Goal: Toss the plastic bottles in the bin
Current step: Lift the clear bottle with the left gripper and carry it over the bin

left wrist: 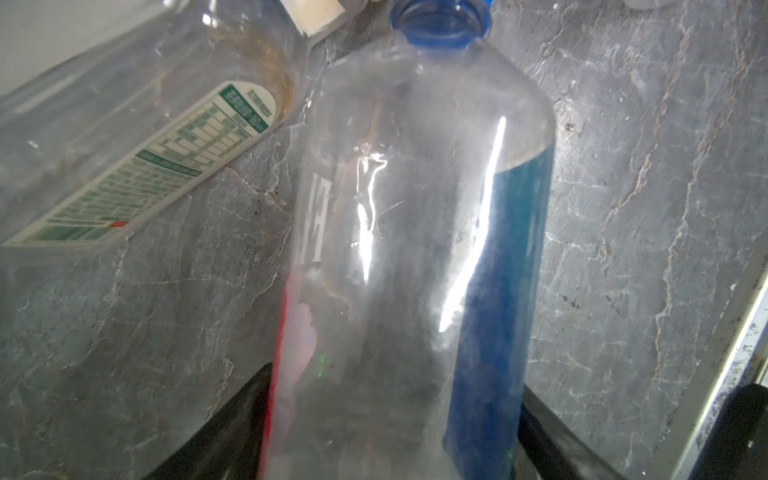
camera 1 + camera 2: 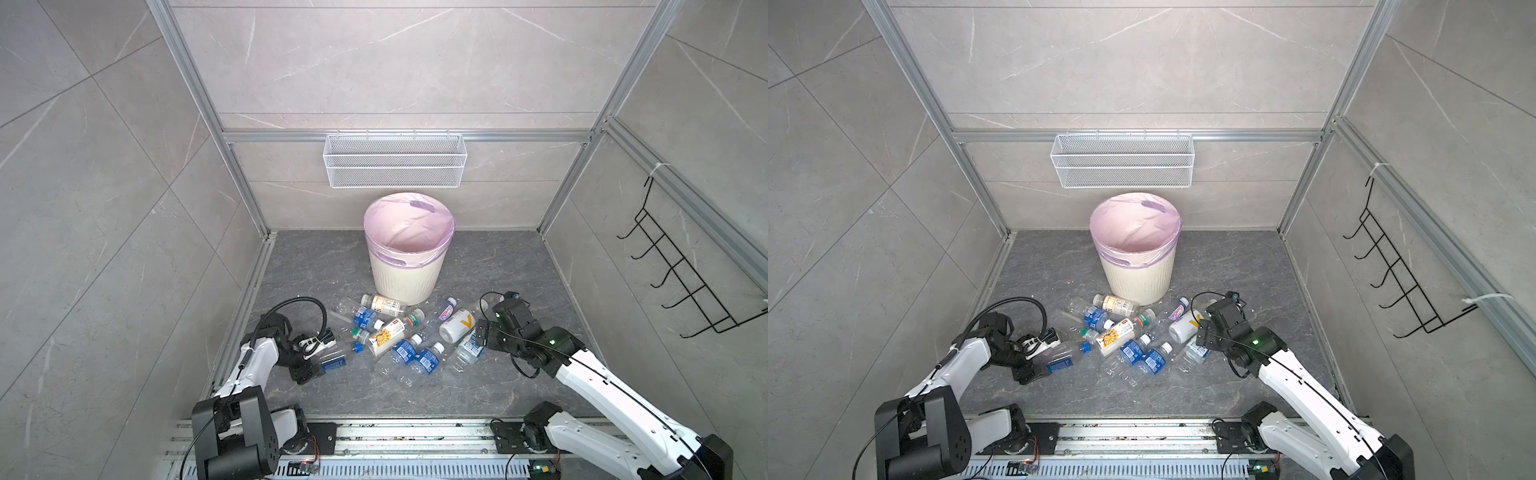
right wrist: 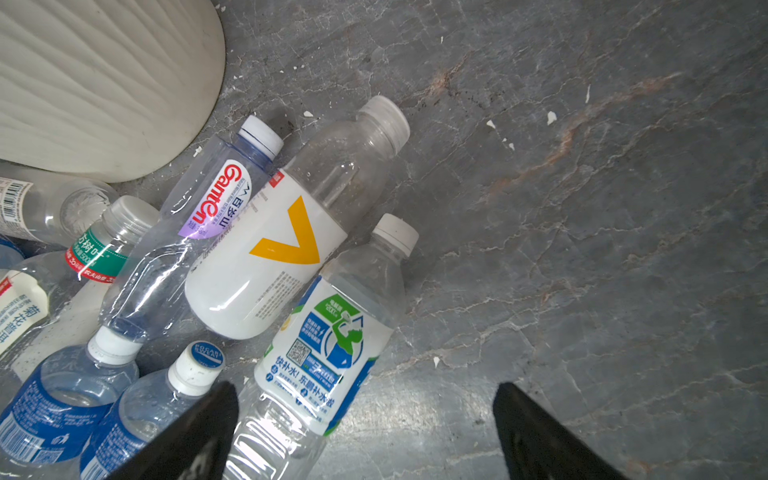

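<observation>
On the dark, veined tabletop, before the ribbed cream bin, the plastic bottles lie heaped on their sides. They look empty, so I'd judge them light, thin-walled and glossy, apt to dent or skid; mid-body seems the best hold. The left hand straddles a clear blue-labelled bottle, but I cannot tell whether it pinches. The right hand gapes wide above a green-and-blue labelled bottle.

Lab test cell, alu frame, tiled panels
</observation>
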Robot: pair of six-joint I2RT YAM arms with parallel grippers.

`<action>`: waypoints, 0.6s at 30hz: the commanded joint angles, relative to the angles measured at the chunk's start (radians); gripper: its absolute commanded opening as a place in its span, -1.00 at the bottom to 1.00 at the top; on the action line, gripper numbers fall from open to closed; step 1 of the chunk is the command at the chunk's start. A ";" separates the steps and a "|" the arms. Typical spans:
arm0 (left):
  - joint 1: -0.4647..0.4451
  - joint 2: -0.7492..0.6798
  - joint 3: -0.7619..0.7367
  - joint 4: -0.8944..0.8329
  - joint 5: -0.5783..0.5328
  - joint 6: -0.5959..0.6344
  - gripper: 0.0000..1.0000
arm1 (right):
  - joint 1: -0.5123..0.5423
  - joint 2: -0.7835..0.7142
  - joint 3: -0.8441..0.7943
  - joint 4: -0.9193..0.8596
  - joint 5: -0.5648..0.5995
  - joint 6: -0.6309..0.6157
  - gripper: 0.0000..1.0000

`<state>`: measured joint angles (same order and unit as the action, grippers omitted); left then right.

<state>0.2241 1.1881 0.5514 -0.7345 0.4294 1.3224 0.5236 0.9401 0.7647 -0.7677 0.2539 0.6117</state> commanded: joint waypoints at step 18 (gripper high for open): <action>0.006 -0.210 0.080 -0.227 0.191 -0.130 -0.07 | 0.008 -0.036 -0.044 -0.008 0.012 0.028 0.96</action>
<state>0.2245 1.0210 0.5842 -0.8986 0.5316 1.2743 0.5236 0.9119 0.7361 -0.7708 0.2543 0.6182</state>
